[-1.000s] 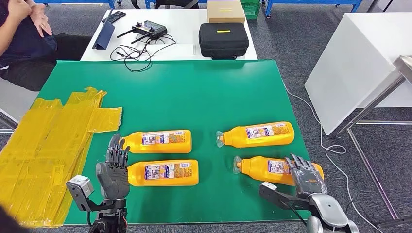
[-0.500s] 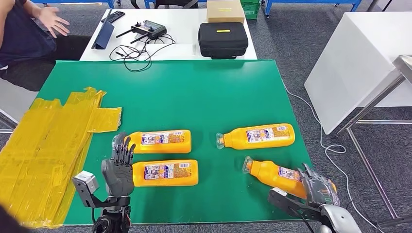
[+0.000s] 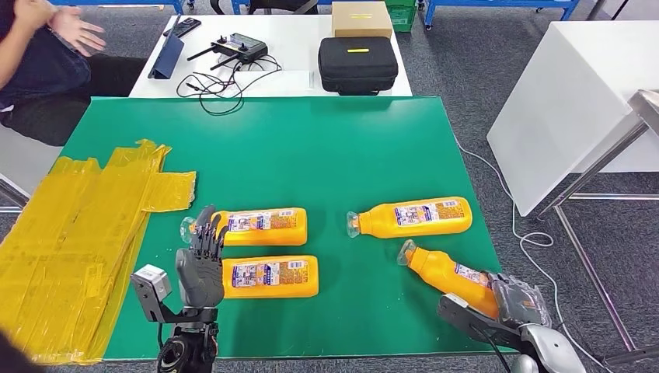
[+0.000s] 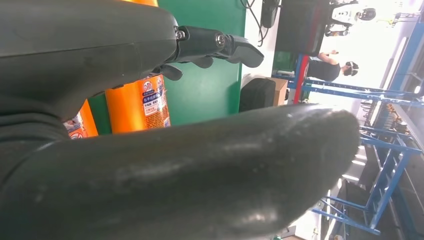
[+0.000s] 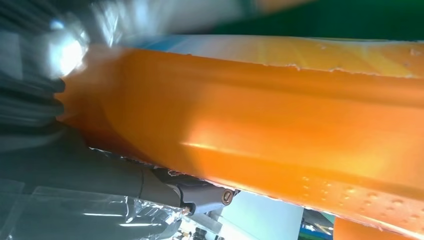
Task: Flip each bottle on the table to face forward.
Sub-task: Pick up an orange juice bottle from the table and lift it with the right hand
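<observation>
The right hand [image 3: 517,301] covers the base of the tilted bottle [image 3: 447,273] at the surface's near right corner. The left hand [image 3: 201,268] hides the cap end of the nearer of the two left bottles; their label print is too small to read.

Head view bright, even and sharp; right wrist view blurred with glare; left wrist view's background overexposed
</observation>
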